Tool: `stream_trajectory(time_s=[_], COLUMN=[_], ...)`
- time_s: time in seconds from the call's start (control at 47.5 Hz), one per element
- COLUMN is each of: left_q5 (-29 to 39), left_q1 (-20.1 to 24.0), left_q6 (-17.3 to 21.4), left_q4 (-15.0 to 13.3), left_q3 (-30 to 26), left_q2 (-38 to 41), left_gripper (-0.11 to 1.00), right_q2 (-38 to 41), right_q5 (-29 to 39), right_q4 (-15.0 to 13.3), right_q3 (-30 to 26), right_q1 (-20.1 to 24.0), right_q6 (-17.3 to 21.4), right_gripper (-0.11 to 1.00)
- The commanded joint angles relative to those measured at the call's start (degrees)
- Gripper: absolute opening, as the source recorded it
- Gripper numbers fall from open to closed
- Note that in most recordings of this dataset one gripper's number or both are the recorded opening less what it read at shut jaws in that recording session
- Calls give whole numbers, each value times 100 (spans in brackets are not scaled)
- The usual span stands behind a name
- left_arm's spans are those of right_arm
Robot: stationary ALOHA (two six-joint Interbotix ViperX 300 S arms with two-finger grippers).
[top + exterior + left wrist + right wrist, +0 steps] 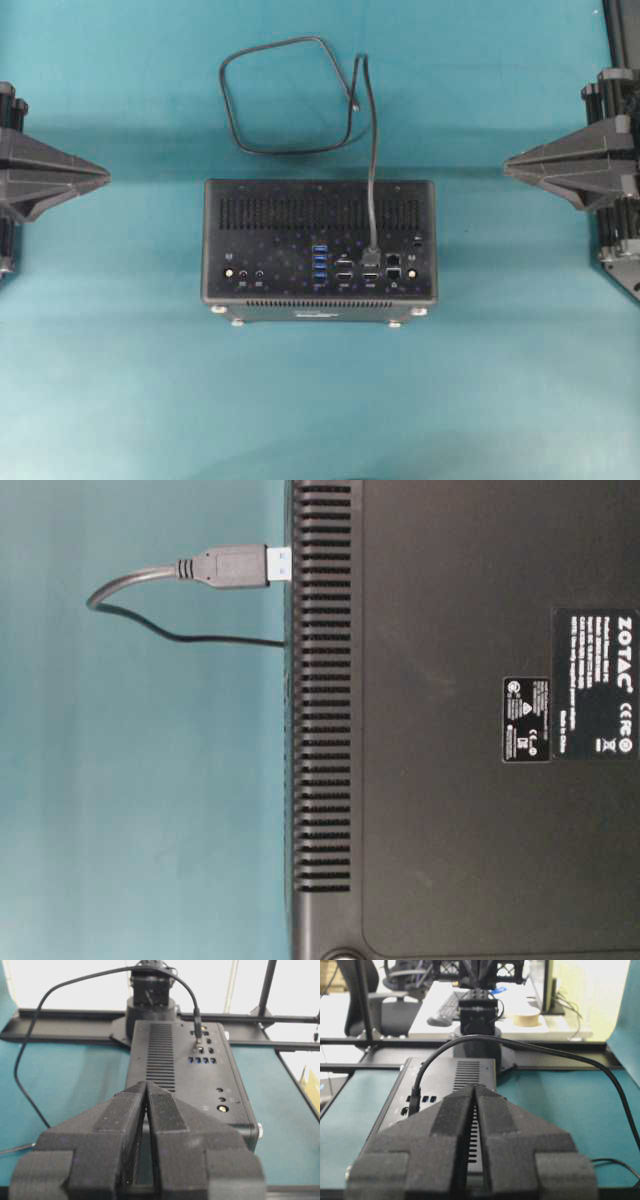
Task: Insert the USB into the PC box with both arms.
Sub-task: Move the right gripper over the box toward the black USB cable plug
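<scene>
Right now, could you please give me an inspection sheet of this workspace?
Surface: teal table, flat.
Job's things: PC box at centre, port face up; USB plug standing in a port right of the blue sockets.
Clutter: nothing seen.
Grippers: left pincer and right pincer both shut, empty, clear of the box at either side.
Cables: USB cable loops on the table behind the box.
Surroundings: office chair, desk with keyboard, tape roll.

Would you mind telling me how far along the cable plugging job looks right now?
It looks unfinished. The plug sits in a port on the computer box, with its metal shell showing from table level. Nothing is in hand: the left gripper and right gripper are shut, empty, apart from the box. The cable lies looped behind. Getting the plug fully into a USB socket remains.
</scene>
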Motion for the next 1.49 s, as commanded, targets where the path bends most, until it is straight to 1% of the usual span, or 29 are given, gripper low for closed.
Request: stream_trajectory(time_s=[0.0,0.042,0.105,0.189,0.274,0.316,0.442,0.589,0.695,0.842,0.926,1.032,1.095,1.242,1.263,1.326,1.389,1.474], left_q5=[211,343,439,536,765,914,1433,1767,1978,2443,2470,2540,2575,2558,2558,2558,2593,2602], left_q1=[62,62,62,62,62,62,62,62,62,53,53,53,53,53,44,44,44,35], left_q6=[-264,-343,-387,-290,-132,-105,-105,-114,-105,-123,-158,-290,-475,-940,-993,-1178,-1310,-1318], left_q4=[44,53,53,70,70,70,70,70,70,70,70,70,70,70,62,70,70,70], left_q3=[-70,-132,-272,-483,-721,-835,-1116,-1459,-1696,-1890,-1986,-2057,-2057,-2057,-2048,-2048,-2048,-2057], left_q2=[123,132,132,123,158,211,404,729,949,1143,1143,1160,1187,1195,1195,1187,1187,1213], left_gripper=[10,8,0,0,0,0,0,0,0,0,0,0,0,0,0,0,0,0], right_q2=[35,18,9,26,70,105,229,396,519,747,923,1187,1336,1740,1802,1942,2057,2197], right_q5=[-62,-44,-18,62,264,501,1178,1723,2048,2470,2716,2962,3015,3059,3067,3085,3094,3103], right_q4=[35,97,167,176,176,176,176,176,176,176,176,176,176,167,167,167,167,167], right_q3=[-44,-44,-53,-105,-211,-299,-536,-817,-1072,-1336,-1529,-1749,-1854,-2153,-2188,-2285,-2373,-2487], right_q1=[-9,9,18,35,35,53,53,53,53,62,105,141,158,211,229,290,352,466], right_q6=[26,79,272,589,817,923,1099,1266,1283,1292,1292,1292,1292,1283,1283,1274,1274,1283], right_gripper=[14,15,7,1,0,0,0,0,3,7,13,25,36,66,69,74,73,73])
